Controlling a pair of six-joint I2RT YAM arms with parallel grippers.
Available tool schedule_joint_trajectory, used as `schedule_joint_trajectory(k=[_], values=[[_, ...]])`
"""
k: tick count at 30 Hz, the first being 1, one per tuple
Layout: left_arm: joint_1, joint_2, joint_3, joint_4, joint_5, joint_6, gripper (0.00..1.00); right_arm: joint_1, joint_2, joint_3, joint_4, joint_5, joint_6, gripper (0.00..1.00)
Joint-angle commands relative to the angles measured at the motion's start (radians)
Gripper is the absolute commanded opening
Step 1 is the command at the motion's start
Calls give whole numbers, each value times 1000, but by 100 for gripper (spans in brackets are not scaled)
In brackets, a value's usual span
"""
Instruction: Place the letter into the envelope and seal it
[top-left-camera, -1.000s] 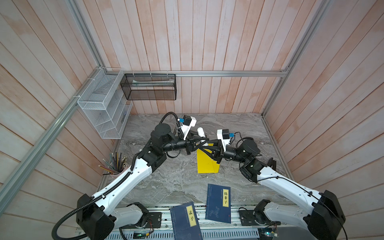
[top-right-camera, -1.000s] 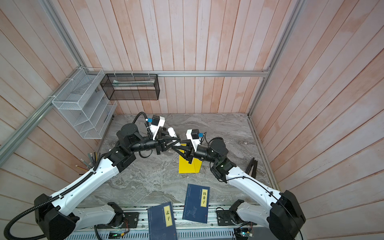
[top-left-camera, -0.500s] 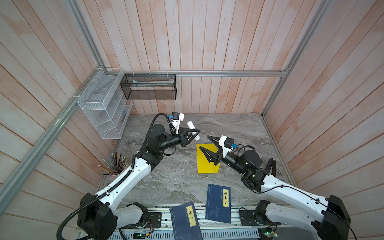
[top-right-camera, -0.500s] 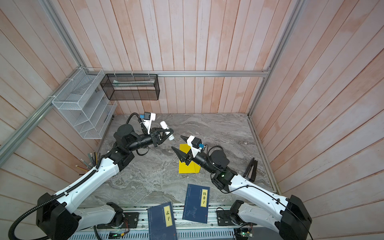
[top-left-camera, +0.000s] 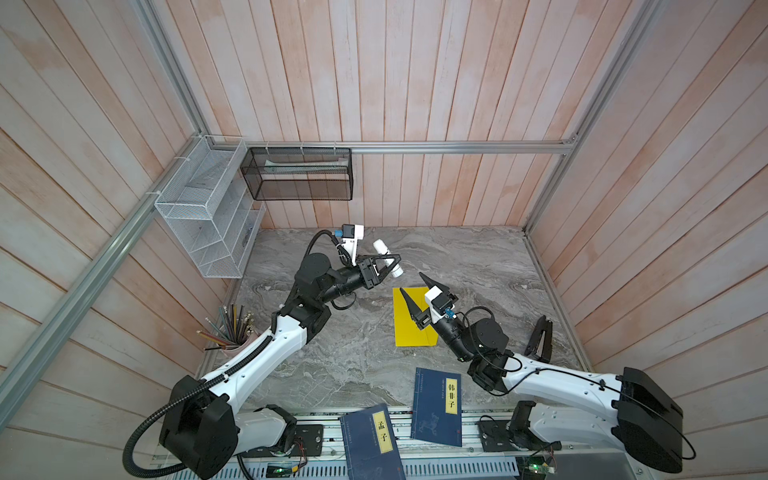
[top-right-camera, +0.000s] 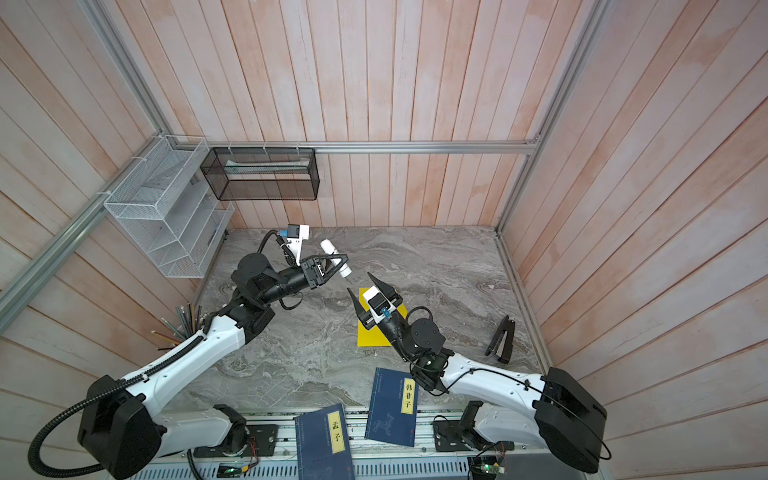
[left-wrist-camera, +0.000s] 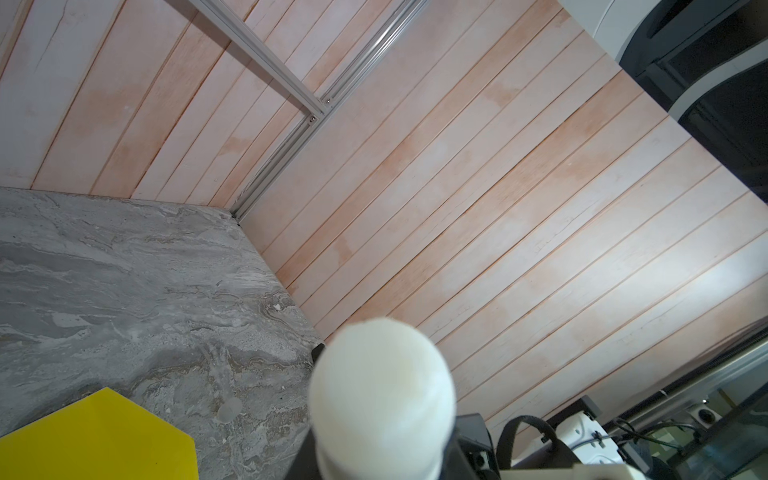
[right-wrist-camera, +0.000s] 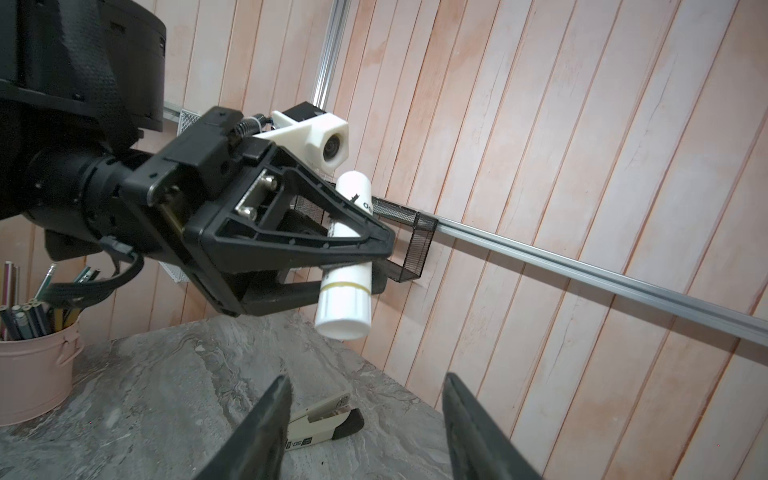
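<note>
The letter escapes me: no view shows it, and whether it sits inside the envelope I cannot tell. That yellow envelope lies flat at the centre of the counter in both top views, its upper part covered by my right hand; the left wrist view catches only a corner of it, cut by the frame. The right hand hangs spread and empty. My left hand, upper centre, pinches one white glue stick, blurred up close in its own camera. One stapler shows only in the right wrist view, half behind a finger. At the right of the top views lies one dark folded thing I cannot name. Two blue books at the bottom edge, the lower one cropped; one pencil pot; two mesh racks
</note>
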Motion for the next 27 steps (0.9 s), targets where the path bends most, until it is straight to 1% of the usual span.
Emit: schedule_joint_trajectory(k=[1, 9, 13, 17, 27], values=[[-7, 9, -12, 80, 0, -49, 0, 9, 30, 29, 70, 13, -40, 58], [-18, 25, -16, 121, 10, -94, 0, 9, 81, 48, 139, 7, -60, 60], [-30, 36, -17, 136, 11, -110, 0, 10, 110, 67, 173, 10, -81, 60], [-42, 49, -14, 148, 13, -118, 0, 9, 139, 93, 181, 5, -98, 55], [-60, 60, -11, 161, 21, -126, 0, 6, 193, 133, 199, 39, -148, 44]])
